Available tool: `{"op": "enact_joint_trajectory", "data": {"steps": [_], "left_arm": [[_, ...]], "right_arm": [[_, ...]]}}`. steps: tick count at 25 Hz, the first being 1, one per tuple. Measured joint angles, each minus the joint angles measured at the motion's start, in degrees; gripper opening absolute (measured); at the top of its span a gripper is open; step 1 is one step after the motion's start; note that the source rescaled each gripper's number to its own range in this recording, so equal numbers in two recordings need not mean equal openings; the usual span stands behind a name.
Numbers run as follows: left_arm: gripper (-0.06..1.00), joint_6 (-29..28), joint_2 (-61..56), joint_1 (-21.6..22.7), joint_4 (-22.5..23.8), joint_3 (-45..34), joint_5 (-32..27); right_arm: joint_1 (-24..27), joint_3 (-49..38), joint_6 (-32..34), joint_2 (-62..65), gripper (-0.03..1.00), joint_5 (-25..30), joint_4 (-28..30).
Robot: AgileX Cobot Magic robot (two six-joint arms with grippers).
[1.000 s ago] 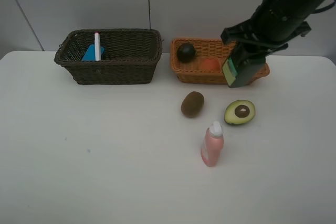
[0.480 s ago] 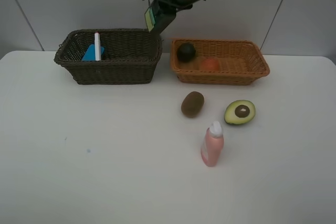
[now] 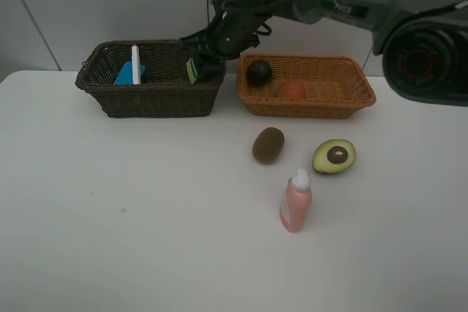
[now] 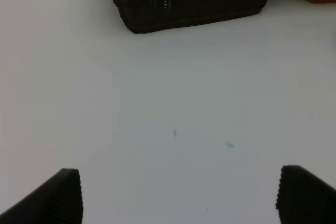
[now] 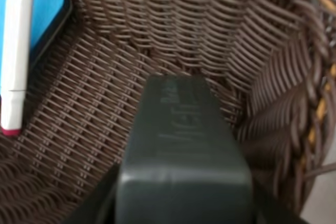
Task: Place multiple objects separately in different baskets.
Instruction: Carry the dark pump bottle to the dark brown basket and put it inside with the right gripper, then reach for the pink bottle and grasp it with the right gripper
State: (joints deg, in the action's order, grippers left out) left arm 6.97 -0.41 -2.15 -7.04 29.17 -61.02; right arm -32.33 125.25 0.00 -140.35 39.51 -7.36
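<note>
The right hand holds the green bottle low at the dark basket's right end, with the marker and eraser at its left end, the mangosteen and bun in the orange basket, and the kiwi, avocado and pink bottle on the table.

Looks like a robot lab or test cell, not a home or kitchen. Shows in the bare white table, the blank grey panel wall behind the right end effector, and the black arm carrying it. Shows too in the staged props: a dark basket around the end effector, an orange basket just beside it, and a kiwi, avocado and bottle well apart from it, set out singly on the table.
</note>
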Motion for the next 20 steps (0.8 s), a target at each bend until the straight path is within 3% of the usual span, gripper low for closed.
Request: {"op": "enact_joint_trajectory", "data": {"steps": [4, 6, 11, 17, 20], "left_arm": [[0.91, 0.0, 0.0, 0.0, 0.0, 0.0, 0.0], [0.91, 0.0, 0.0, 0.0, 0.0, 0.0, 0.0], [0.91, 0.0, 0.0, 0.0, 0.0, 0.0, 0.0], [0.91, 0.0, 0.0, 0.0, 0.0, 0.0, 0.0], [0.91, 0.0, 0.0, 0.0, 0.0, 0.0, 0.0]], "right_arm": [[0.0, 0.4, 0.0, 0.2, 0.72, -1.9, 0.0], [0.0, 0.4, 0.0, 0.3, 0.82, -1.8, 0.0], [0.0, 0.4, 0.0, 2.5, 0.86, 5.2, -0.3], [0.0, 0.6, 0.7, 13.4, 0.88, 26.0, 0.5], [0.0, -2.1, 2.8, 18.2, 0.88, 29.1, 3.2]]}}
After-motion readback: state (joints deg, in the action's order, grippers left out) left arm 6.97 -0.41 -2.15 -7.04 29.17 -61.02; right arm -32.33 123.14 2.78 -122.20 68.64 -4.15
